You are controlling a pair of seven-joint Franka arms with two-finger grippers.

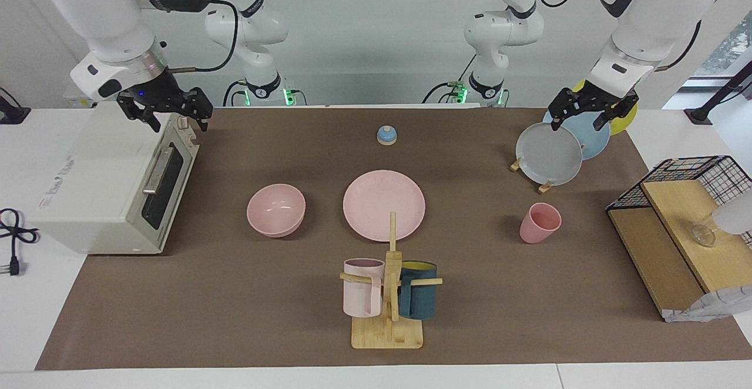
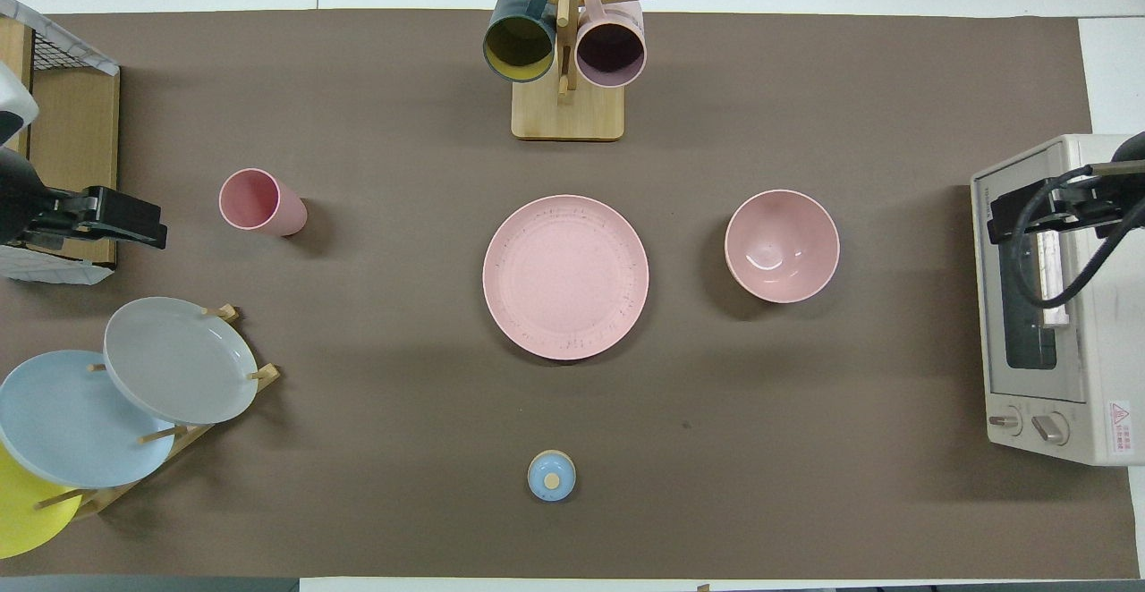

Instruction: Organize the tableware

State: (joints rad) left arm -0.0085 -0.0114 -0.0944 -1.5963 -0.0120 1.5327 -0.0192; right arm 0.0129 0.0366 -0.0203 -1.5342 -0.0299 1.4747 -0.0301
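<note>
- Pink plate (image 1: 384, 205) lies mid-worktop, ready as a base; pink bowl (image 1: 276, 210) at its 9 o'clock, pink cup (image 1: 540, 222) at 3 in the facing view.
- My left pincer (image 1: 593, 110) hangs open to one side of the racked grey plate (image 1: 549, 154); my right pincer (image 1: 165, 108) open over the toaster oven (image 1: 111, 189), both waiting.

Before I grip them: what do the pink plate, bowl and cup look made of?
Pink plate: matte, faintly speckled, so probably plastic or fibre composite, not glazed ceramic. Pink bowl: glossy pink, with small soft highlights inside, so slightly smoother. Pink cup: dull finish, thin rim. All look rigid; the exact material can't be confirmed.
</note>
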